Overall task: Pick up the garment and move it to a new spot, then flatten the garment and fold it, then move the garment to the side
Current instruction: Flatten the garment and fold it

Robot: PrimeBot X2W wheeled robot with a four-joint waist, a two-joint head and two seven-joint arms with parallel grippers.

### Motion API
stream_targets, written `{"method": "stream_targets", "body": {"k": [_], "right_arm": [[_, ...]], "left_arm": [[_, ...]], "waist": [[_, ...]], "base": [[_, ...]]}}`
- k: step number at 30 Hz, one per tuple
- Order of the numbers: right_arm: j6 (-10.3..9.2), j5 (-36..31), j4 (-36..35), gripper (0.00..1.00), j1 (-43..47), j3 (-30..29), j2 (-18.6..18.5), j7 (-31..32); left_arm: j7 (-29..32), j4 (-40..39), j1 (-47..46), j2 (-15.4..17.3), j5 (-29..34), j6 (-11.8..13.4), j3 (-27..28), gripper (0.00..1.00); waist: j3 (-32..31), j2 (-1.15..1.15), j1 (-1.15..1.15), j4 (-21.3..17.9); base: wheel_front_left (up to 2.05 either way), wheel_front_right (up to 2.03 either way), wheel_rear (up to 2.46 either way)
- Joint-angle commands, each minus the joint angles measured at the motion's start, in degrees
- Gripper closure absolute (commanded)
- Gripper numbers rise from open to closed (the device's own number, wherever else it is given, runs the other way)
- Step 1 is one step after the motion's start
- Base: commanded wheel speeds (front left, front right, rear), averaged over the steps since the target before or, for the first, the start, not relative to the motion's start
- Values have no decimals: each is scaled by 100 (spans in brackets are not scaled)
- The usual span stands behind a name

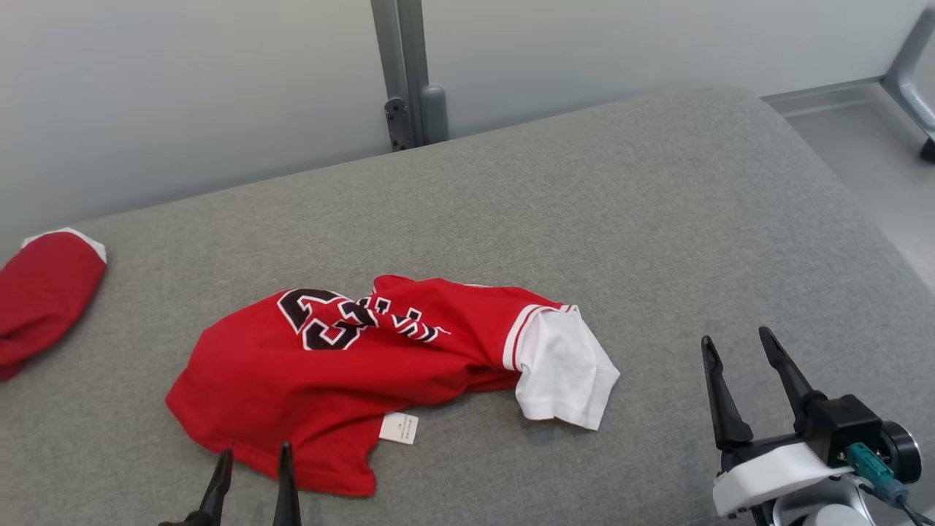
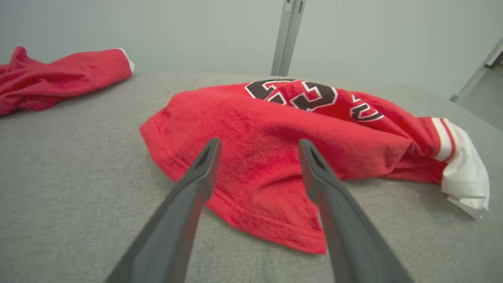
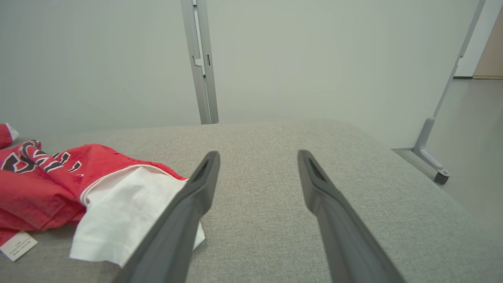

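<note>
The garment is a red jersey with a dark number print and a white sleeve, lying crumpled on the grey cushion. My left gripper is open at the jersey's near hem, with nothing between its fingers. In the left wrist view the left gripper stands open just above the garment. My right gripper is open over bare cushion, right of the white sleeve. In the right wrist view the right gripper points past the garment, which lies at the left.
A second red cloth lies at the cushion's far left edge. A grey post stands behind the cushion against the pale wall. The cushion's right edge drops to the floor. A white label pokes out of the jersey's near side.
</note>
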Motion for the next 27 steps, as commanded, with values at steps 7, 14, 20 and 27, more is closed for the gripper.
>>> {"method": "stream_targets", "body": {"k": [7,14,20,27], "right_arm": [[0,-29,63,0,335,-153,-49,-18],[0,-88,119,0,460,-261,-24,-18],[0,-146,159,0,511,-285,11,-18],[0,-167,169,0,465,-240,32,-18]], "left_arm": [[-35,184,534,-589,774,-511,1164,0],[-36,258,764,-1041,1277,-1202,2034,0],[-36,330,691,-1145,1458,-1680,2304,0],[-36,353,696,-1163,1455,-1871,2274,0]], "waist": [[-394,0,0,355],[-501,0,0,389],[-539,0,0,449],[-555,0,0,507]], "base": [[0,0,0],[0,0,0],[0,0,0],[0,0,0]]}}
